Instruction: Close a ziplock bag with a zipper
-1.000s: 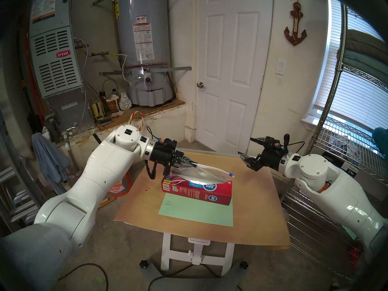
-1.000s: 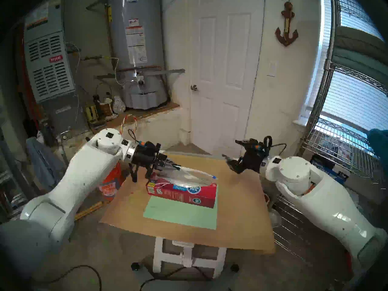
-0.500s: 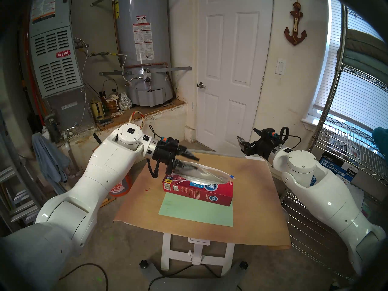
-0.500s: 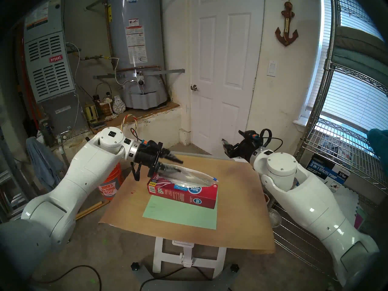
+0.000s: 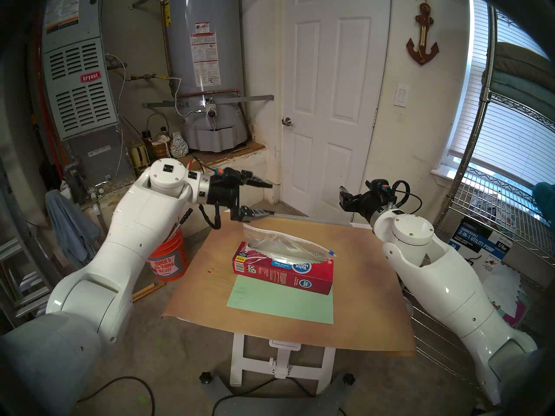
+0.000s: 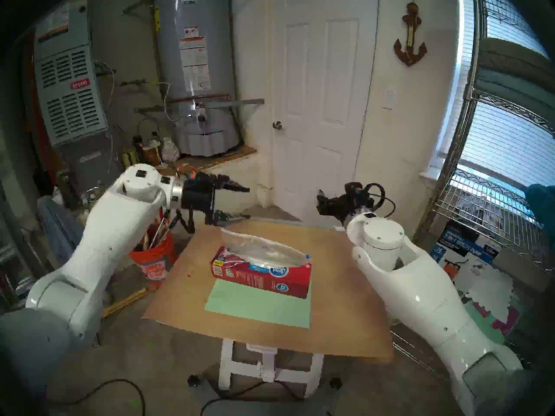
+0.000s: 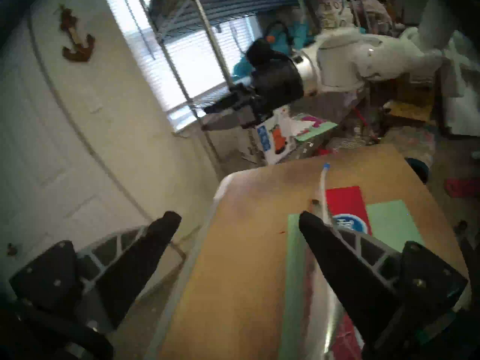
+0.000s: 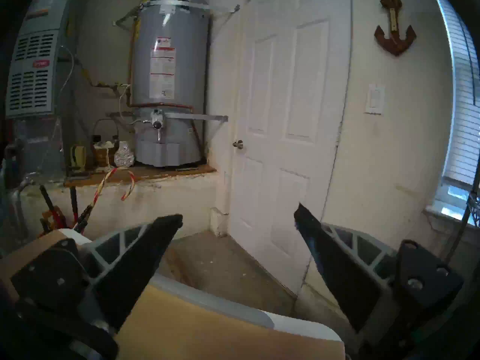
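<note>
The clear ziplock bag (image 5: pixel 285 244) lies along the top of a red box (image 5: pixel 282 272), its left end sticking up free. Its blue zipper (image 5: pixel 331 252) sits at the right end of the white strip (image 7: pixel 323 185). My left gripper (image 5: pixel 271 198) hangs open and empty above and behind the bag's left end, clear of it. My right gripper (image 5: pixel 354 188) stands open and empty past the table's far right corner, facing the door. In the left wrist view the zipper (image 7: pixel 326 166) lies ahead of the open fingers (image 7: pixel 168 219).
The red box rests on a green sheet (image 5: pixel 279 301) on the paper-covered table (image 5: pixel 366 286). An orange bucket (image 5: pixel 168 262) with tools stands by the table's left edge. A wire shelf (image 5: pixel 495 226) with boxes runs along the right side.
My left gripper opened, let go of the bag's left end, and rose up and back to the left. My right arm drew back toward the far right corner. The bag stayed on the box.
</note>
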